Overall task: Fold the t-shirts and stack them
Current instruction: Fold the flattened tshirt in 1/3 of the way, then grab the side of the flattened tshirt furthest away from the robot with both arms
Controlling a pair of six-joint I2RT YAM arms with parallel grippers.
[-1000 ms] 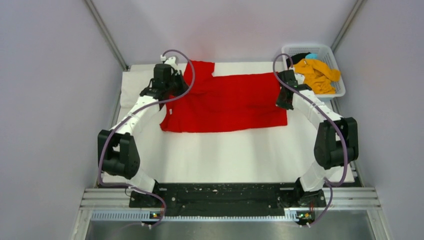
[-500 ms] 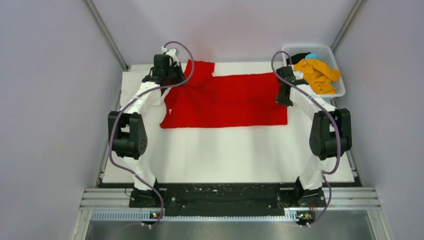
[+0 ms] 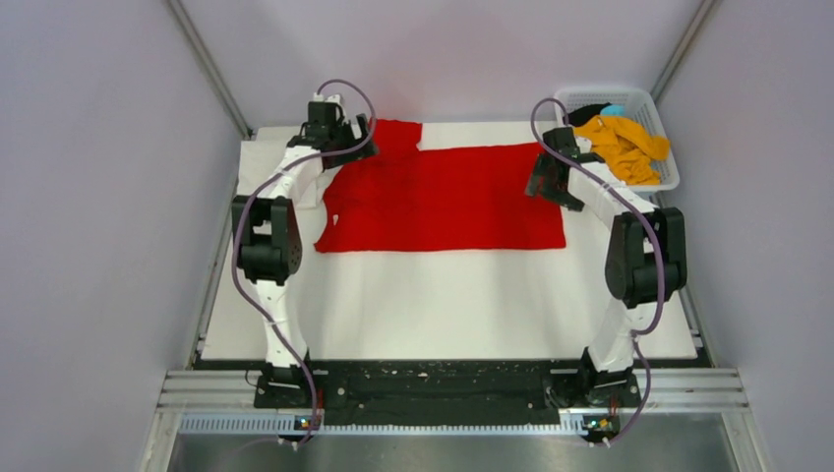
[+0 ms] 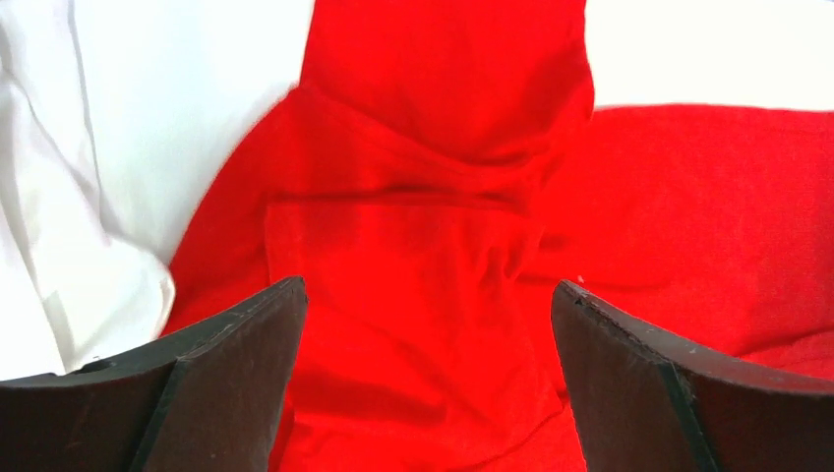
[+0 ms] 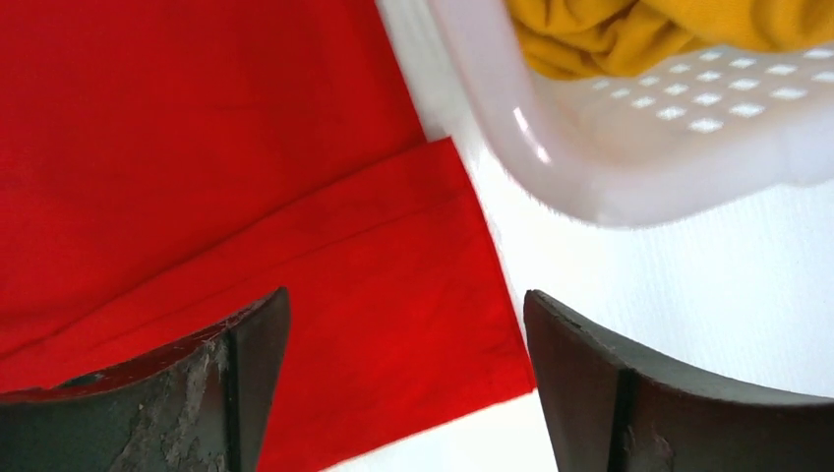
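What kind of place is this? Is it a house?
Probably a robot lab booth, not a house: two robot arms bolted to a white table, plain walls all around, and a red t-shirt laid out flat.

Overhead looks down; wrist views close (all share red shirt).

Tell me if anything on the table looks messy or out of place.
The red t-shirt lies mostly flat, but its end by the left pincer is bunched into creases, with one sleeve sticking out toward the far edge. The orange-yellow shirt sits crumpled in the basket. Nothing looks damaged.
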